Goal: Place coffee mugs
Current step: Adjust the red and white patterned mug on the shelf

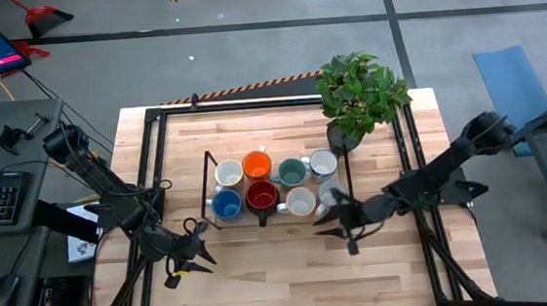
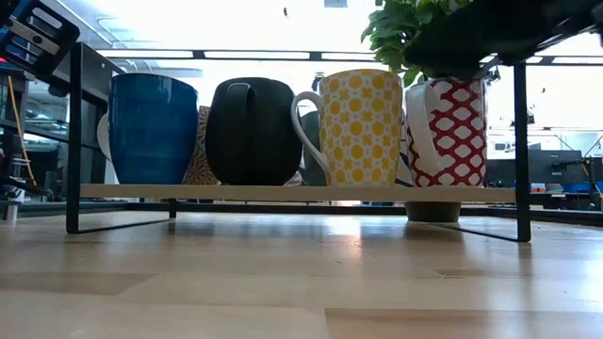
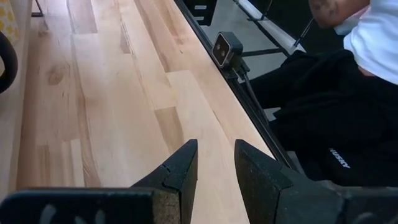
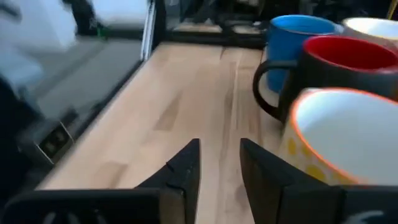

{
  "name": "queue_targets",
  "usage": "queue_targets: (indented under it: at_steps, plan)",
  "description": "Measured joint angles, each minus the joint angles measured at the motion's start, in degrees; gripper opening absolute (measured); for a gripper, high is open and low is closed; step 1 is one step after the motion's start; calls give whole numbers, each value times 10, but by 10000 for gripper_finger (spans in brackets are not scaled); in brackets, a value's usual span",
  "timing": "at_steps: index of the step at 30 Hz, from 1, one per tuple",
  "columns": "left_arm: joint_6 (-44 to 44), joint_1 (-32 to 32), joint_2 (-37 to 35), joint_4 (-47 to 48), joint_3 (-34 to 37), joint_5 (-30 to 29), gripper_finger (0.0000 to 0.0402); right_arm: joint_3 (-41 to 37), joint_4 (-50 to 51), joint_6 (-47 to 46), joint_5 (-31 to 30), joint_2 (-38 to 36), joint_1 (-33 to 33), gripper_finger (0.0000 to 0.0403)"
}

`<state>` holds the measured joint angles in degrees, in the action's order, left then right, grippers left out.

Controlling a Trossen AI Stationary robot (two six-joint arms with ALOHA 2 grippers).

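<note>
**Eight mugs on the rack, both grippers empty at the bench front**

Eight coffee mugs stand in two rows on a low black-framed rack in the middle of the wooden bench. In the high view the back row holds a white mug, an orange-lined mug, a teal-lined mug and a pale mug. The front row holds the blue mug, the dark mug with a red inside, a cream-lined mug and a further pale mug close to the right arm.

From the low view the front row shows as the blue mug, the dark mug, a yellow-patterned mug and a red-and-white patterned mug, all upright on the rack's shelf.

A potted plant stands at the rack's far right corner.

The left gripper sits well above the bench just in front of the rack's left corner, fingers a little apart and grasping nothing. The right gripper sits just in front of the rack's right corner, likewise slightly parted and empty; its wrist view shows the yellow-patterned, dark and blue mugs beside it.

A person in dark clothing shows beyond the bench edge in the left wrist view.
</note>
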<state>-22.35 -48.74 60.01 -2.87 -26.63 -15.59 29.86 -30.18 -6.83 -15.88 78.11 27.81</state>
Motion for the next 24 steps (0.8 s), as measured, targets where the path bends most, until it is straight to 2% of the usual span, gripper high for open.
queue_targets:
  at_steps: [2, 4, 11, 22, 24]
  plan:
    - [0, 0, 0, 0, 0, 0, 94, -30, -8, -48, 2, -29, -1, 94]
    - [0, 0, 0, -1, 0, 0, 94, -55, -2, -59, 18, -54, -1, 94]
    - [0, 0, 0, 0, 0, 0, 94, -58, -5, 7, 119, -74, 17, 94]
    - [0, 0, 0, 0, 0, 0, 94, -45, -8, 28, 133, -74, 38, 94]
    - [0, 0, 0, 0, 0, 0, 94, -45, -8, 30, 160, -74, 38, 94]
